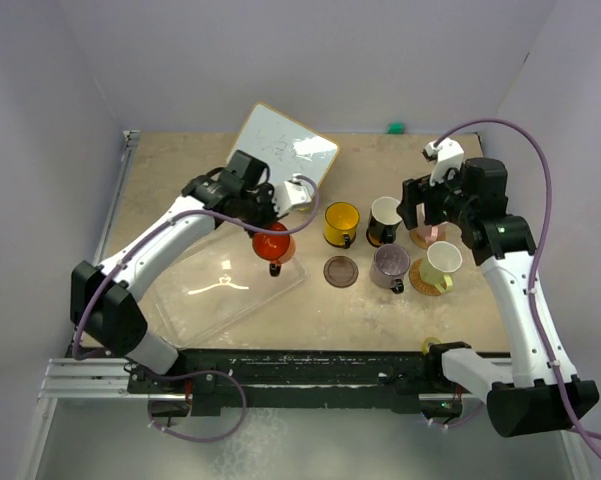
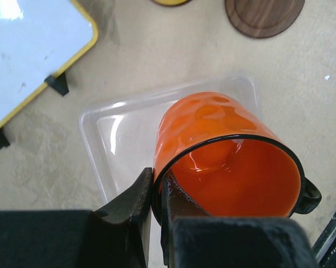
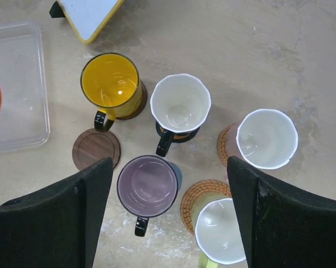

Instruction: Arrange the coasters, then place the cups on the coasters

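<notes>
My L pincer (image 2: 155, 190) is clamped tight on the orange-red mug (image 2: 223, 151): one finger inside the rim, one outside on the wall, mug tipped w/ its mouth toward my wrist cam. Directly below it is the clear tray (image 2: 100, 145); the mug's base hangs above it. My R pincer (image 3: 169, 164) has its jaws wide apart, gripping nothing and touching nothing, hovering over the mug cluster. Straight under it is the mauve-grey mug (image 3: 148, 186) on the bare table. Just beyond that is the black mug w/ white interior (image 3: 180, 103). To its L, the yellow mug (image 3: 110, 81). By my R finger, the white-pink mug (image 3: 266, 138) sits on a tan woven coaster (image 3: 223, 146). Near side, the pale yellow-green mug (image 3: 221, 230) sits on the other woven coaster (image 3: 198, 195). One dark brown coaster (image 3: 96, 148) lies bare by my L finger. The table (image 1: 180, 170) is beige and mottled, w/ pale lilac walls round it; a whiteboard (image 1: 283, 148) stands beyond my L pincer. Hard to see: coasters under the yellow and black mugs show only slivers, the pale green mug is cut off at the frame edge, and the orange mug's handle is partly out of shot.
</notes>
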